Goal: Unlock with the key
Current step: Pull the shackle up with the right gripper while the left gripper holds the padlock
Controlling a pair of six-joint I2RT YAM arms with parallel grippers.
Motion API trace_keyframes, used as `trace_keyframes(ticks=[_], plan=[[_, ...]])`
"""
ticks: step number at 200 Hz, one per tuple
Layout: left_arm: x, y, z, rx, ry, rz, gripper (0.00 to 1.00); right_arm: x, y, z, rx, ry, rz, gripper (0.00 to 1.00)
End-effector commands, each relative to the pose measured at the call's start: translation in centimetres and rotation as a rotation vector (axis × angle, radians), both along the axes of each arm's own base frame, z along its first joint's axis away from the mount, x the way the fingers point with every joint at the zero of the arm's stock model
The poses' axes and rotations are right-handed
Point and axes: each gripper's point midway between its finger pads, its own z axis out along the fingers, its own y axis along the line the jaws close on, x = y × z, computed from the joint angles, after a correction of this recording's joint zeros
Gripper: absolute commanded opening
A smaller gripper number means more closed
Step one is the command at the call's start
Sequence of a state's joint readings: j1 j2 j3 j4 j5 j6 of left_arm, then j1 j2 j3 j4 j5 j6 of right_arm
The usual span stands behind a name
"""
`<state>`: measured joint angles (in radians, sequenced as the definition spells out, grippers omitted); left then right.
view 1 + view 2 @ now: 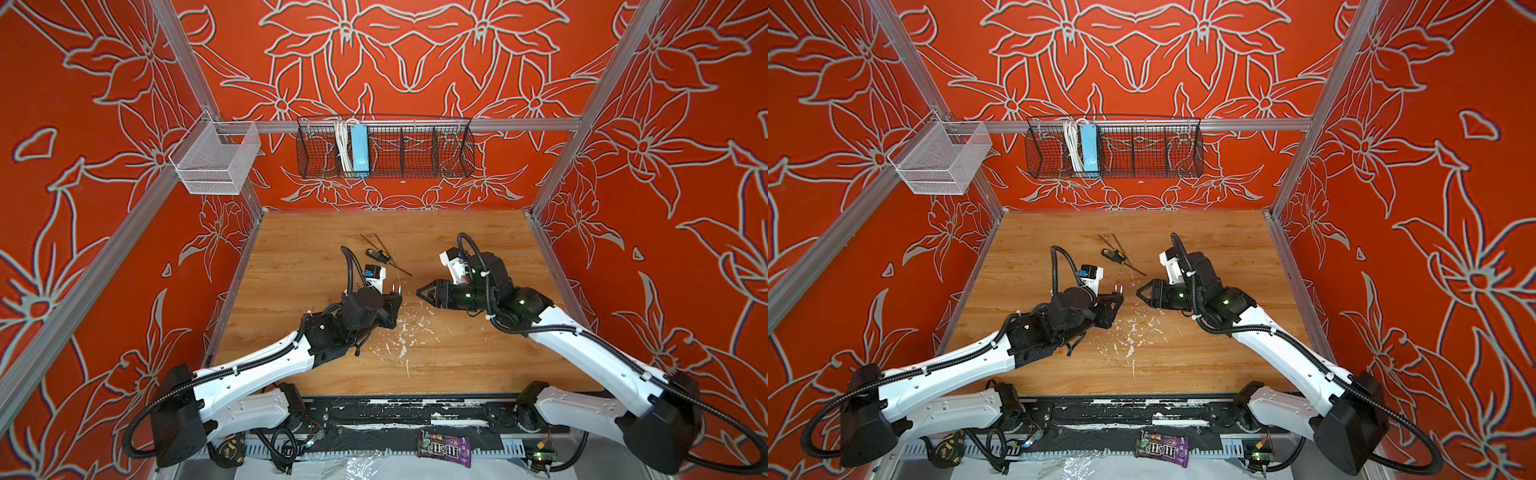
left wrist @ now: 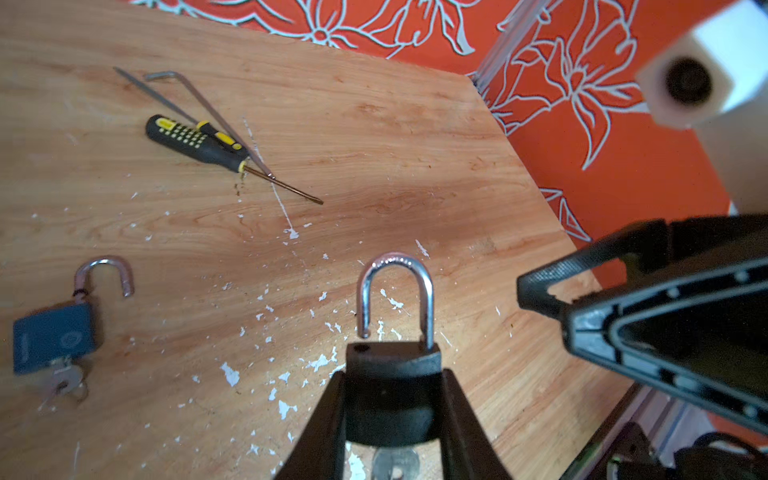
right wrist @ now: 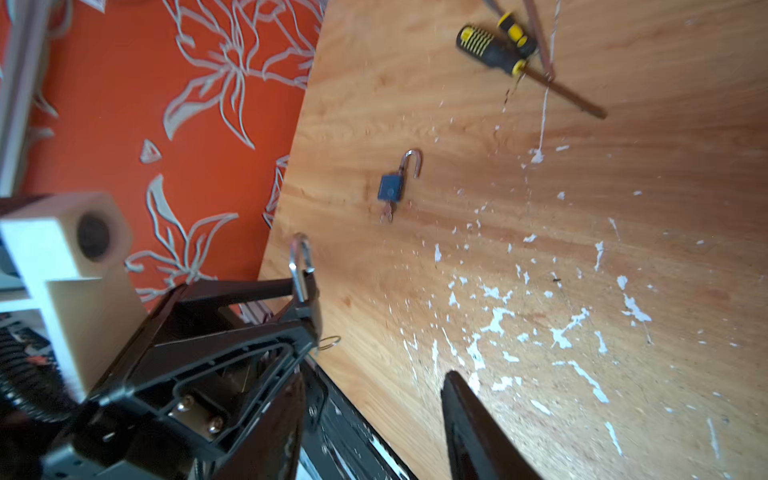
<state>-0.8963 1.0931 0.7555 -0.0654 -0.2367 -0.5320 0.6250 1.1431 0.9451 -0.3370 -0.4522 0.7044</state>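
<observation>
My left gripper (image 2: 392, 374) is shut on the body of a black padlock (image 2: 392, 365) and holds it above the wooden table (image 1: 291, 332). Its silver shackle (image 2: 397, 291) stands open, one leg lifted out of its hole. A silver key (image 2: 395, 463) shows just under the lock body, and its ring (image 3: 330, 343) sticks out past the left fingers. My right gripper (image 3: 374, 378) is open with nothing between its jaws. In both top views it (image 1: 422, 293) sits a short gap to the right of the left gripper (image 1: 397, 291).
A blue padlock (image 2: 52, 336) lies on the table with its shackle open and a key in it. A black-and-yellow screwdriver (image 1: 378, 255) and a hex key (image 1: 374, 241) lie behind the grippers. White flecks (image 1: 403, 332) dot the middle of the table. A wire basket (image 1: 384, 147) hangs on the back wall.
</observation>
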Motion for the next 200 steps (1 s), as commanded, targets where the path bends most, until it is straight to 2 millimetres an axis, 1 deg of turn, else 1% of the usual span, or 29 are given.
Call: trace_keyframes(ticks=[1, 29, 59, 116, 141, 161, 186, 200], plan=[[0.0, -2.3, 2.0, 0.004, -0.155, -0.155, 0.0, -0.5, 0.3, 0.6, -0.05, -0.025, 0.096, 0.56], [-0.2, -3.1, 1.8, 0.011, -0.196, -0.209, 0.0, 0.0, 1.1, 0.4, -0.074, -0.017, 0.14, 0.58], [-0.3, -3.4, 1.8, 0.014, -0.213, -0.233, 0.0, 1.1, 0.8, -0.3, -0.157, -0.023, 0.129, 0.59], [-0.3, -3.5, 1.1, 0.037, -0.207, -0.238, 0.0, 3.2, 0.8, -0.1, -0.233, -0.037, 0.11, 0.61], [-0.3, -3.2, 1.2, 0.041, -0.209, -0.23, 0.0, 3.6, 0.7, -0.3, -0.265, -0.041, 0.117, 0.61], [-0.3, -3.1, 1.2, 0.04, -0.216, -0.229, 0.0, 3.8, 0.2, -0.7, -0.307, -0.036, 0.114, 0.61], [-0.3, -3.1, 1.2, 0.041, -0.216, -0.228, 0.0, 3.7, 0.1, -0.8, -0.321, -0.031, 0.135, 0.61], [-0.4, -3.1, 1.1, 0.044, -0.221, -0.234, 0.0, 3.9, -0.4, -1.0, -0.345, -0.028, 0.127, 0.62]])
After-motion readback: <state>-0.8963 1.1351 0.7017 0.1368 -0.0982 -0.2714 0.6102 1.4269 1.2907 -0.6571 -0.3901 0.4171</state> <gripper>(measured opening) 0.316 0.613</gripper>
